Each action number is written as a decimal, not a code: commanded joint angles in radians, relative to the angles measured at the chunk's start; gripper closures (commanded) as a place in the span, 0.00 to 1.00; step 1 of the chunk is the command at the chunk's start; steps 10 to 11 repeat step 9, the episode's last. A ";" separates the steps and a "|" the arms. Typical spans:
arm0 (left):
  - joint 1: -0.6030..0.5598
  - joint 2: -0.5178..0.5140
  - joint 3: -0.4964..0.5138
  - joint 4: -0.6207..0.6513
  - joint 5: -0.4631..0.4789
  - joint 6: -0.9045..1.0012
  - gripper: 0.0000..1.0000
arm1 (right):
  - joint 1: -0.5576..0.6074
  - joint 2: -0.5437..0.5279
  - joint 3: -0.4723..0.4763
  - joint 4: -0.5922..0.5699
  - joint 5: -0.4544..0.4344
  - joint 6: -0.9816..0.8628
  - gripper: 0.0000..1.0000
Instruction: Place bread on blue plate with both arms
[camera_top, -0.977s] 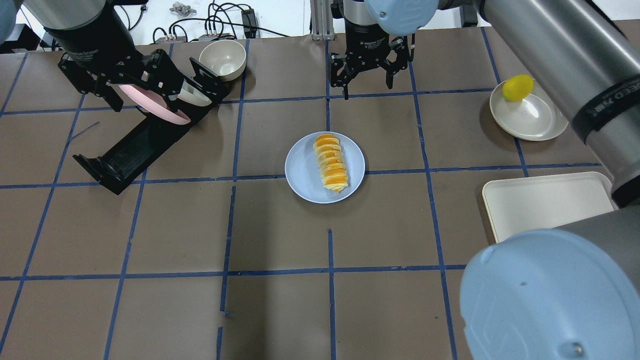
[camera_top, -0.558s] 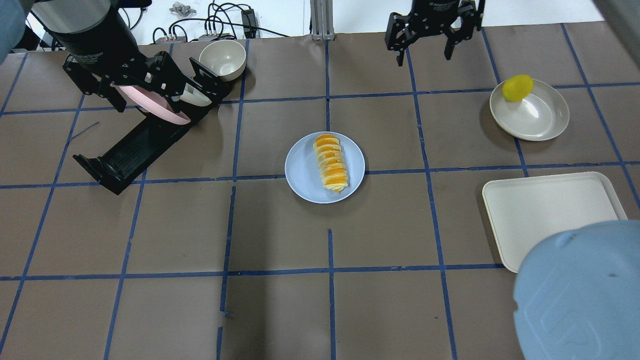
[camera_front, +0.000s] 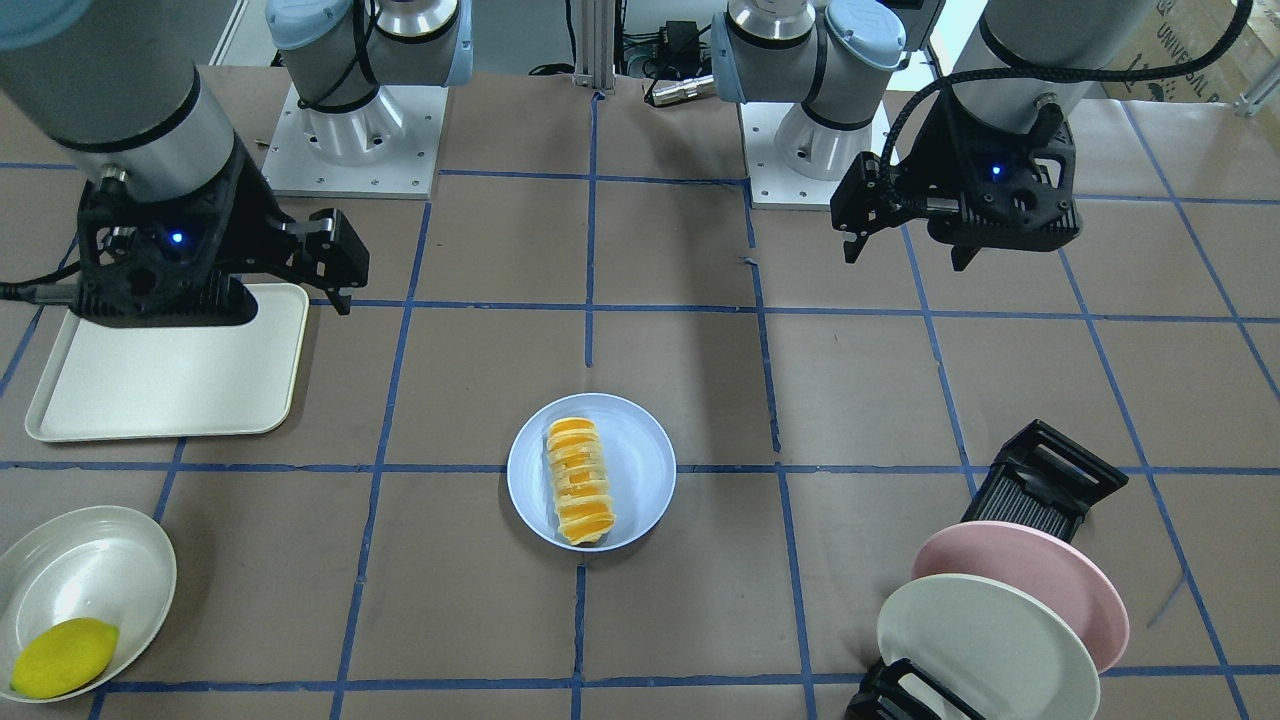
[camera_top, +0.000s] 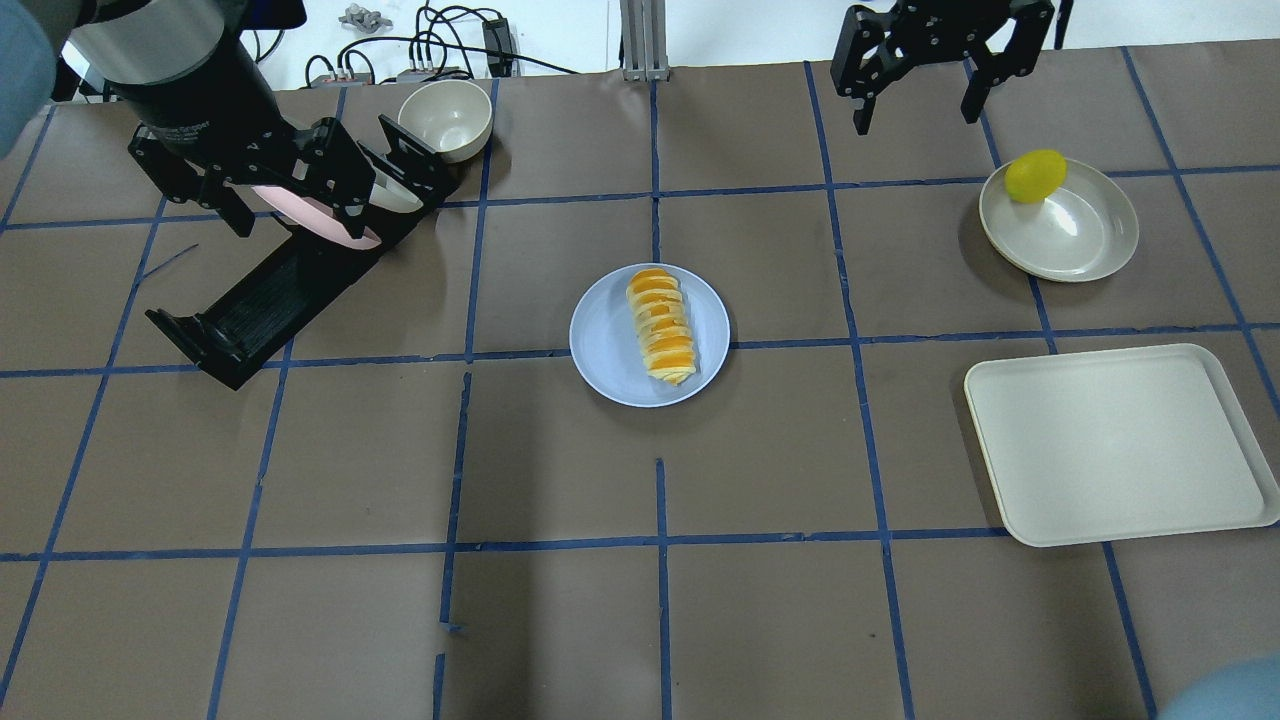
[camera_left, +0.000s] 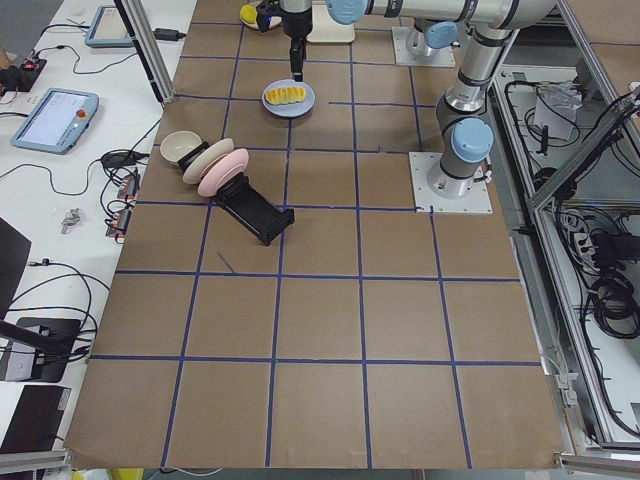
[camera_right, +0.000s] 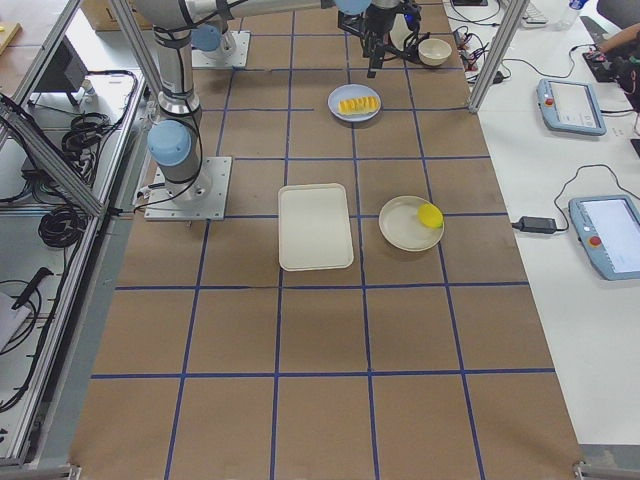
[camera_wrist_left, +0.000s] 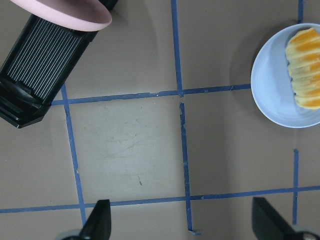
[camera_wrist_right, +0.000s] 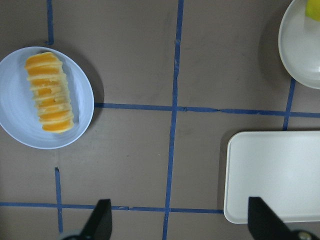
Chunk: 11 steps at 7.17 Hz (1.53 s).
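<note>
Status: bread (camera_top: 660, 325) is sitting on the blue plate (camera_top: 600, 345), mid-surface, fully inside the rim, slightly right of plate centre in the overhead view. Its long axis runs roughly away from the robot, with a small tilt.

Left pincer (camera_wrist_left: 182, 222) is released: fingers spread wide, nothing between them. Right pincer (camera_wrist_right: 180, 222) is the same, spread and empty. Both hang raised above the surface, well apart from the plate.

Key geometry: the plate lies inboard of both pincers. The left wrist cam has it clipped at its right edge. The right wrist cam has the whole plate at its left. So I judge the right arm somewhat nearer, but I can't be firm with both pincers this high.

If a re-grab were needed, I'd close across the short axis of the loaf, from either arm.

My read: the placement is done. No contact is left and no further pick is needed.

Off the path:
- Lemon (camera_top: 1035, 175) in its cream dish (camera_top: 1085, 245), on the right.
- Tray (camera_top: 1110, 450), also on the right.
- Black rack (camera_top: 250, 310) with the pink plate (camera_front: 1040, 575), beneath the left arm.
</note>
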 joint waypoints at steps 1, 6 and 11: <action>0.000 -0.001 0.000 0.001 -0.002 -0.002 0.00 | 0.003 -0.136 0.211 -0.116 -0.003 0.004 0.04; 0.000 -0.004 0.000 0.000 0.002 -0.002 0.00 | 0.003 -0.147 0.212 -0.124 -0.003 0.002 0.01; 0.000 -0.003 0.007 -0.002 0.003 0.005 0.00 | 0.005 -0.134 0.192 -0.116 -0.003 0.001 0.01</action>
